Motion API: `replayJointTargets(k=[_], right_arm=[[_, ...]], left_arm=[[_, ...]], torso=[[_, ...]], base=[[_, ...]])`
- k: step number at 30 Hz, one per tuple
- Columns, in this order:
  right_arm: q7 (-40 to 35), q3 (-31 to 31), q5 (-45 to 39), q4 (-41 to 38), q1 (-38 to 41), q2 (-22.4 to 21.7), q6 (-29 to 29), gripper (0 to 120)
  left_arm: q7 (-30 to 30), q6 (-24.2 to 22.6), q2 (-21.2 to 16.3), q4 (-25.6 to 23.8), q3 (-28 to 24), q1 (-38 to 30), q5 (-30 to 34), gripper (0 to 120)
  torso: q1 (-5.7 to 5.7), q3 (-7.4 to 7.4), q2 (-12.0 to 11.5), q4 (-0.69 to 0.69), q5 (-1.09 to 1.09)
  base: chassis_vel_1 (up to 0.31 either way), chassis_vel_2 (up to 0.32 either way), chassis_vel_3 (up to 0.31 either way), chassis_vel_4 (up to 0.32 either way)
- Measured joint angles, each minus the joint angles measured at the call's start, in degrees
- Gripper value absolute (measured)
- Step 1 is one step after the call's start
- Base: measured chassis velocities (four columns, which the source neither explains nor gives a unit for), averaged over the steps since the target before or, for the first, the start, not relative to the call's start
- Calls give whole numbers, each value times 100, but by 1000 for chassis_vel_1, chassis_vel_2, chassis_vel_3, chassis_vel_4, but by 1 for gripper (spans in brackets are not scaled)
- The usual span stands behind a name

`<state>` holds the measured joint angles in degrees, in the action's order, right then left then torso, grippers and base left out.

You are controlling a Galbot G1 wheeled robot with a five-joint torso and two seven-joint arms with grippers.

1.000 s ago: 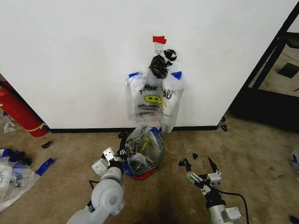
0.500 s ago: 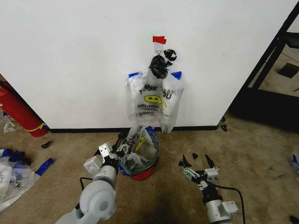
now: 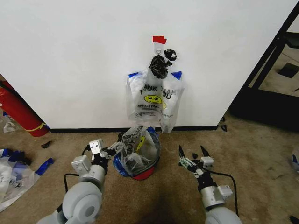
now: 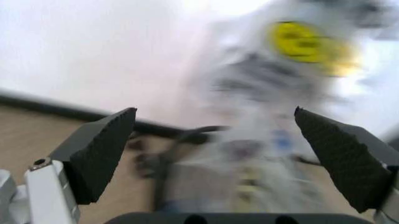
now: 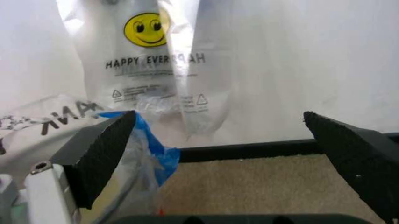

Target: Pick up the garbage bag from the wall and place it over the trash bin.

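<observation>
Silver rounded arms, black cables, black ridged pincer fingers [image 5: 103, 156].

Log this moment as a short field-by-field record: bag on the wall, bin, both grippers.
garbage bag: hanging on the white wall, smiley face outward, under a black knotted bundle
trash bin: on the carpet below, already lined with a similar clear bag
left gripper: open, at the bin's left rim
right gripper: open, well above the carpet right of the bin, holding nothing
</observation>
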<state>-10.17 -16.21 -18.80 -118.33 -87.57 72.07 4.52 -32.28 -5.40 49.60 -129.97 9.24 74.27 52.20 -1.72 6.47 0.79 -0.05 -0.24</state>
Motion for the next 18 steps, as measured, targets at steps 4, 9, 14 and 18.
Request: replayJointTargets(k=[4,9,14,18], right_arm=[[-96,167,-59,131,207,4,-203,100],[-278,532,-463,353,719,-68,-731,100],[-718,1014,-960,457,1410,14,-1628,100],[-1089,1248,-1054,536,1731,182,-2091,100]], left_arm=[[707,53,-192,13,-168,8,-15,100],[1012,122,-220,-39,-211,202,-395,100],[996,118,-159,-86,-200,173,-502,100],[980,113,-146,-87,-196,158,-600,100]], torso=[[0,0,0,-6,0],[0,0,0,3,0],[0,0,0,-2,1],[0,0,0,0,0]], base=[[0,0,0,0],[0,0,0,0],[0,0,0,0],[0,0,0,0]])
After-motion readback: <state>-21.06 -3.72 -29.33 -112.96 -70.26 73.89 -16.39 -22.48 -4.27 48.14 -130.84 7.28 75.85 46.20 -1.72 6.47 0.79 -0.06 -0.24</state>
